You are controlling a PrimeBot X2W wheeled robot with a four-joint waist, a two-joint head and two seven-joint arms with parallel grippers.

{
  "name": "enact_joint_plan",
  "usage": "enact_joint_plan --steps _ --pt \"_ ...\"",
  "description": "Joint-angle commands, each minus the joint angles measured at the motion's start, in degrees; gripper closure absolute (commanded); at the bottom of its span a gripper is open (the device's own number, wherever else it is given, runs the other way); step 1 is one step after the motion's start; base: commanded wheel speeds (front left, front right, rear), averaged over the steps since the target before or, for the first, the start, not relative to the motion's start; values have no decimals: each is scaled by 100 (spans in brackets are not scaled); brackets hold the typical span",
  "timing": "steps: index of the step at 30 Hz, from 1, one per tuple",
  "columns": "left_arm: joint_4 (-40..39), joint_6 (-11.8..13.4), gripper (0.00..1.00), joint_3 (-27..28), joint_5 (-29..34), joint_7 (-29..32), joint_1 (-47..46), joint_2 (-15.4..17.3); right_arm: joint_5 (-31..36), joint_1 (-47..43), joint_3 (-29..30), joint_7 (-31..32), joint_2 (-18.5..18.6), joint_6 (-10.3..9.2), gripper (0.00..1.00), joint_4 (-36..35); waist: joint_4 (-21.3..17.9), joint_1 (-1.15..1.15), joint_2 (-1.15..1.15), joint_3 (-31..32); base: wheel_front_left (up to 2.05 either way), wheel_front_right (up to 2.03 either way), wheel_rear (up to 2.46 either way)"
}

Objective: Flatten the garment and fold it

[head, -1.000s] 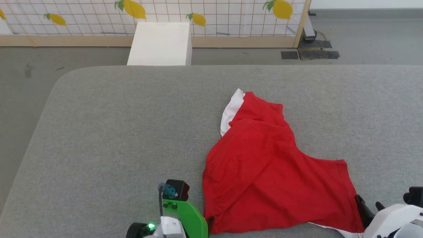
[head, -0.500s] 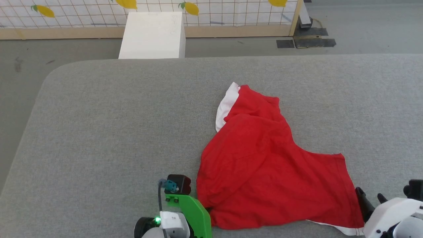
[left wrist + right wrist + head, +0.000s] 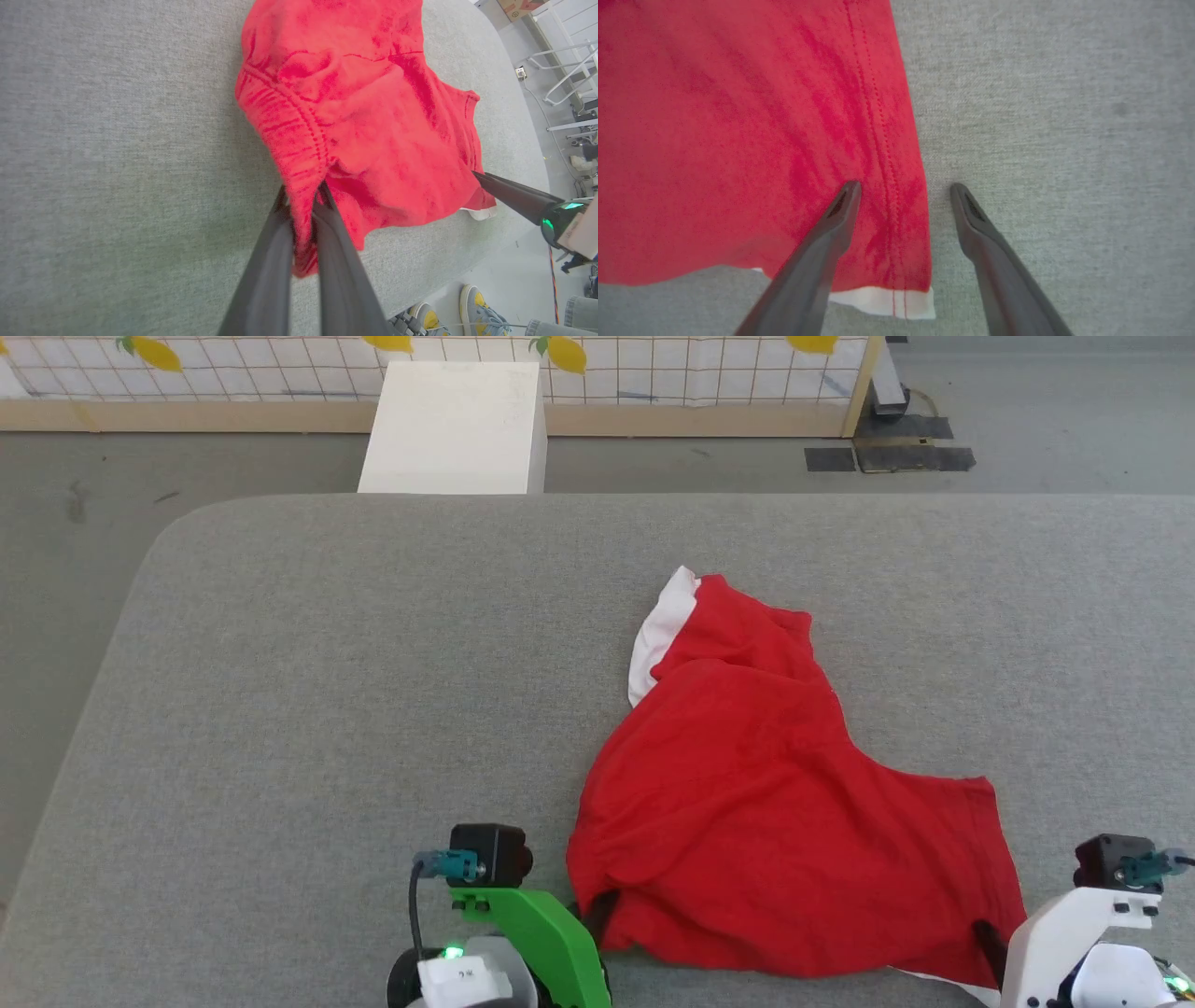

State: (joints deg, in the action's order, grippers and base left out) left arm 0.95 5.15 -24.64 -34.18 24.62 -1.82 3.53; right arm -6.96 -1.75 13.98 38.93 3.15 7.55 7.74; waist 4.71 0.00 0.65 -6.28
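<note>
Limp, light shorts (image 3: 775, 821) lie rumpled at the desk's (image 3: 327, 709) near edge, right of middle. Left fingers (image 3: 275, 252) pinch the waistband; right fingers (image 3: 831, 233) gape astride the hem corner, probably the best second hold.

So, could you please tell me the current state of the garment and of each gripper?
garment: rumpled and unfolded, lying on the grey surface.
left gripper: shut on the garment's gathered band.
right gripper: open, one finger over the red hem, the other over the bare surface.
</note>
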Motion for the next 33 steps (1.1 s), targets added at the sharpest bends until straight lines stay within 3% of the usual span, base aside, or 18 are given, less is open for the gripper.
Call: enact_joint_plan --steps 1,2,3,4,5,11,17,23,27,33 --pt "-50 29 100 -2 -6 5 74 16 -23 -41 -110 191 -27 -6 0 151 32 0 -65 -5 0 0 0" --pt "-71 40 100 -8 -6 8 86 16 -89 -57 -152 319 -27 -6 0 202 38 0 -65 -5 0 0 0" --pt "-87 47 100 -5 -19 -1 94 14 -130 -59 -177 385 -27 -6 34 217 40 0 -65 0 0 0 0" --pt "-109 52 100 -3 -41 -20 100 11 -175 -55 -207 410 -27 -6 90 204 42 0 -65 8 0 0 0" --pt "-120 57 100 -3 -50 -35 101 8 -228 -47 -222 418 -27 -6 100 183 39 0 -65 16 0 0 0" --pt "-195 -27 100 115 -359 -152 101 -11 -938 111 -248 302 -27 -6 100 -249 -45 0 -65 90 0 0 0" --pt "-663 -237 100 650 -1429 -480 -106 -49 -2169 554 -131 559 -27 -6 100 -960 -177 0 -65 130 0 0 0" --pt "-1102 -312 100 1172 -1885 -351 -1056 108 -3112 1542 -10 1025 -27 -6 100 -1643 -240 0 -65 9 0 0 0" --pt "-928 -267 100 1434 -1928 88 -2221 449 -3341 2701 100 1237 -27 -6 100 -1532 -264 0 -65 -213 0 0 0" --pt "165 -98 100 1710 -1775 504 -4261 850 -2892 4907 91 1047 -27 -6 100 -468 -371 0 -65 -762 0 0 0"
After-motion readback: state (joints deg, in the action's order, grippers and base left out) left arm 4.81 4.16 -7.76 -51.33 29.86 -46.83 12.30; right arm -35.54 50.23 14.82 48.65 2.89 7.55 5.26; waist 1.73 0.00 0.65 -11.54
